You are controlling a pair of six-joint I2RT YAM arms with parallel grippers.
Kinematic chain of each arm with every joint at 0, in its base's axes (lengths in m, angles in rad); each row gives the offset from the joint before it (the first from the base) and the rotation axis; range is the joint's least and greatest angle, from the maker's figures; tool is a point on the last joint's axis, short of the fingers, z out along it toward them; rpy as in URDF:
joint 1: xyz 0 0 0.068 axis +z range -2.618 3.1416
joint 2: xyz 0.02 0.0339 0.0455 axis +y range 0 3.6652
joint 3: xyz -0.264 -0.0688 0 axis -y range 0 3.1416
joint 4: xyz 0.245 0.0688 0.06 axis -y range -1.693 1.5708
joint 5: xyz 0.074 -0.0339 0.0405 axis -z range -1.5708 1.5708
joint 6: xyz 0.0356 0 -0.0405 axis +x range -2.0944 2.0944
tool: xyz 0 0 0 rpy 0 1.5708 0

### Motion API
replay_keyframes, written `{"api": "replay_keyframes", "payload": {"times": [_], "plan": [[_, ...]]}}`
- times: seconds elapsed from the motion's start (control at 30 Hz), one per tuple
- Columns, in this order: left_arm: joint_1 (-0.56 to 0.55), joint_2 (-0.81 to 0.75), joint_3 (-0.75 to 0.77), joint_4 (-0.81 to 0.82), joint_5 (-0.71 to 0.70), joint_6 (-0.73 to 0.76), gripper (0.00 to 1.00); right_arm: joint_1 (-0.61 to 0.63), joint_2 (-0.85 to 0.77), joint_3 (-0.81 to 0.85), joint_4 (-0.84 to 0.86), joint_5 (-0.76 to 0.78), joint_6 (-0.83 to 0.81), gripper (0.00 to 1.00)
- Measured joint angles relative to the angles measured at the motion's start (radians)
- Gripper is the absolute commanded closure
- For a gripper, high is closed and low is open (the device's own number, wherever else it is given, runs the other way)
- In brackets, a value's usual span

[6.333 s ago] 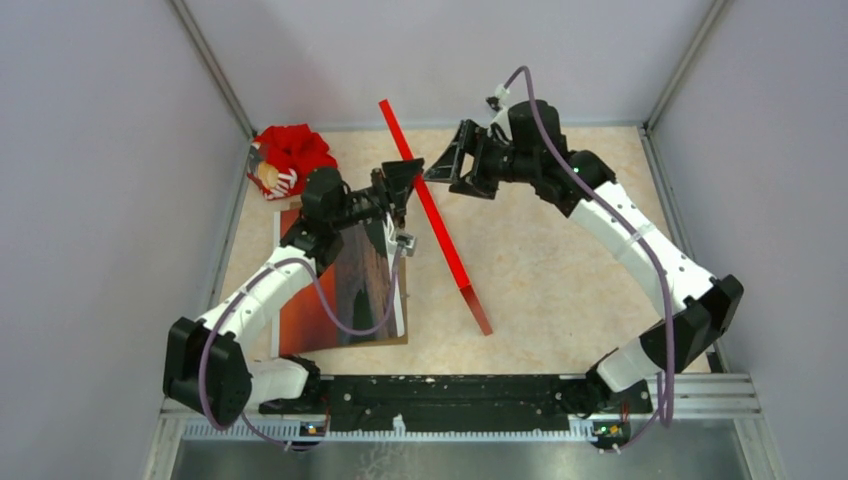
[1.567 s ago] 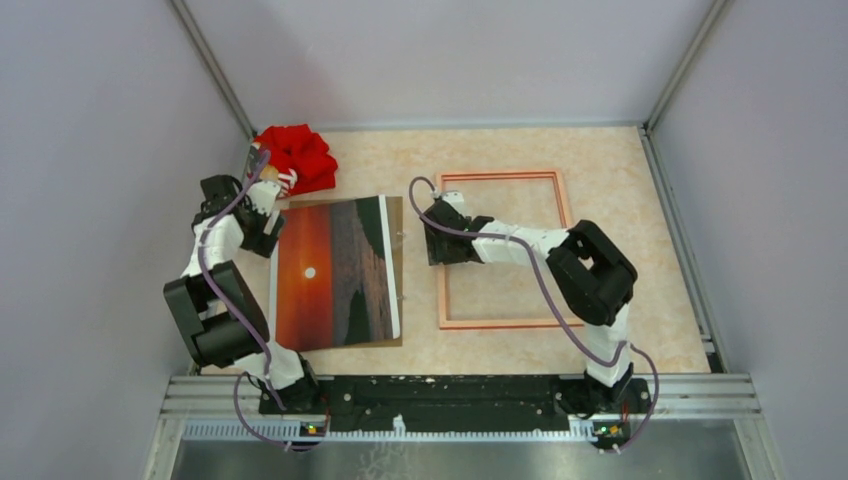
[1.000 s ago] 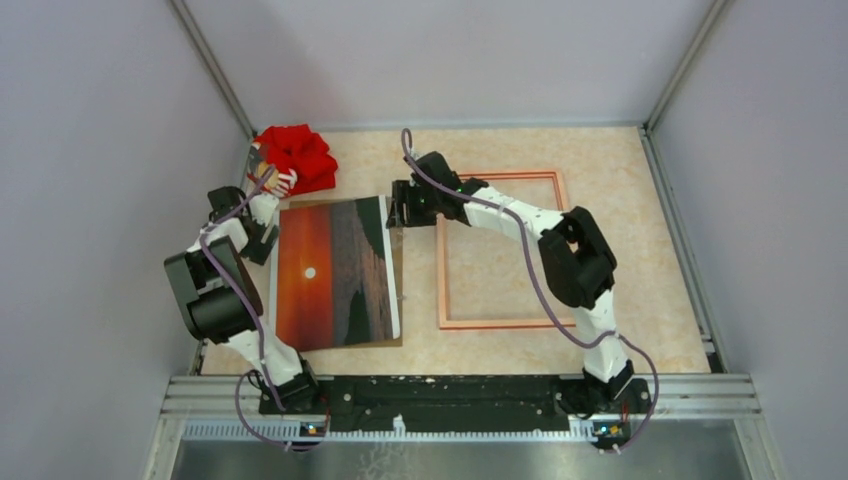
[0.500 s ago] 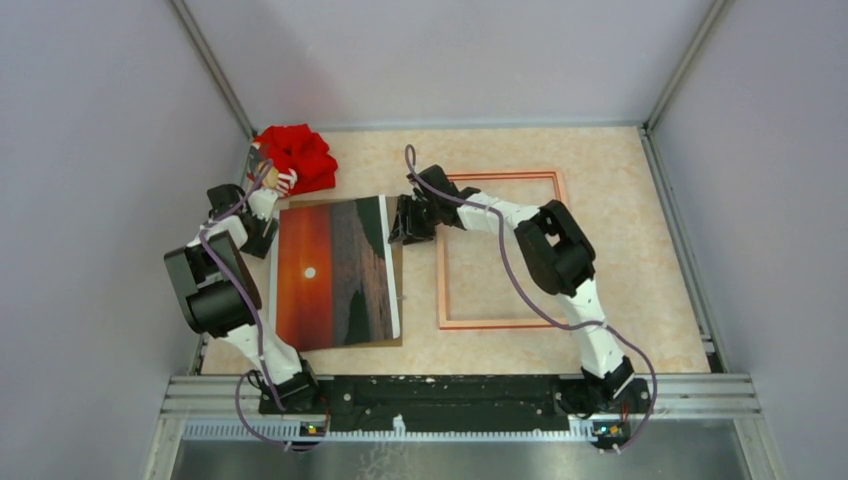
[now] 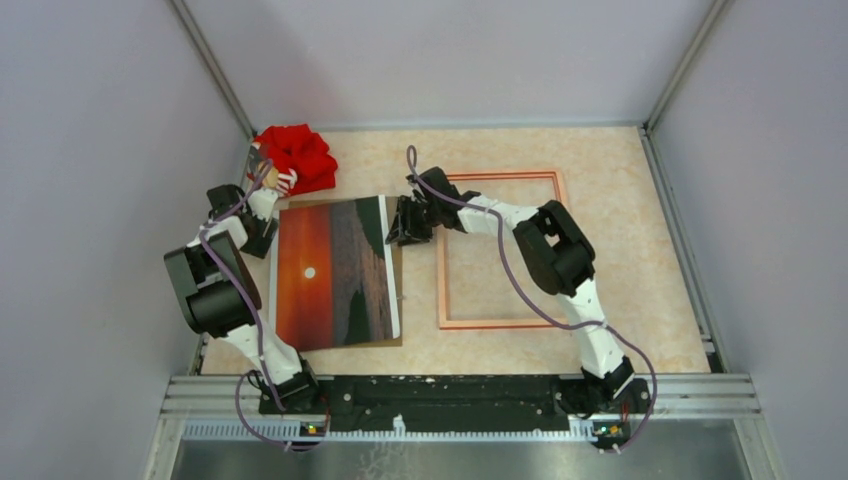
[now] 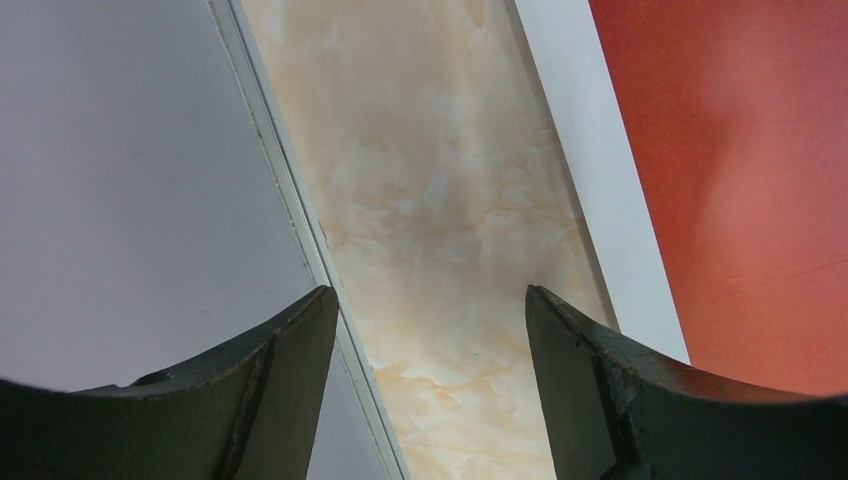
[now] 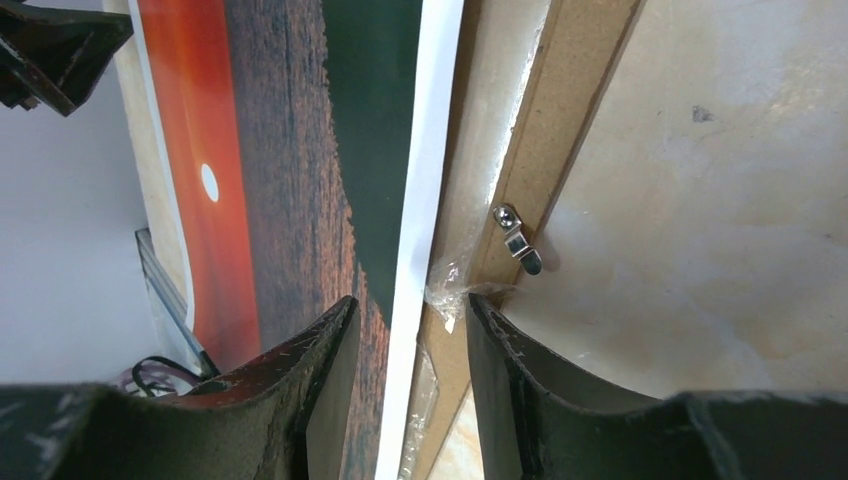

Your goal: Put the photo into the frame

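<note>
The photo lies picture-up on a brown backing panel. Right of the photo, slightly apart, the frame lies flat, pale back up. The right gripper sits at the photo's far right corner, fingers narrowly parted astride the white border; whether they touch it is unclear. The left gripper hangs spread wide just left of the photo.

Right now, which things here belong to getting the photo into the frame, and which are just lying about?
Part of the job: photo; frame; brown board under the photo, probably the frame's backing; right gripper, open over the photo's edge.
Just lying about: red cloth bundle in the far left corner. The left gripper is open, holding nothing.
</note>
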Motion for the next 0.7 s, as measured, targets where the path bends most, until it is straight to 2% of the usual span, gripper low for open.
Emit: {"api": "replay_keyframes", "payload": {"times": [0.7], "plan": [[0.0,0.0,-0.001,0.002,0.012,0.023,0.25,-0.021,0.0,-0.065,0.124,-0.036,0.1,0.59]]}}
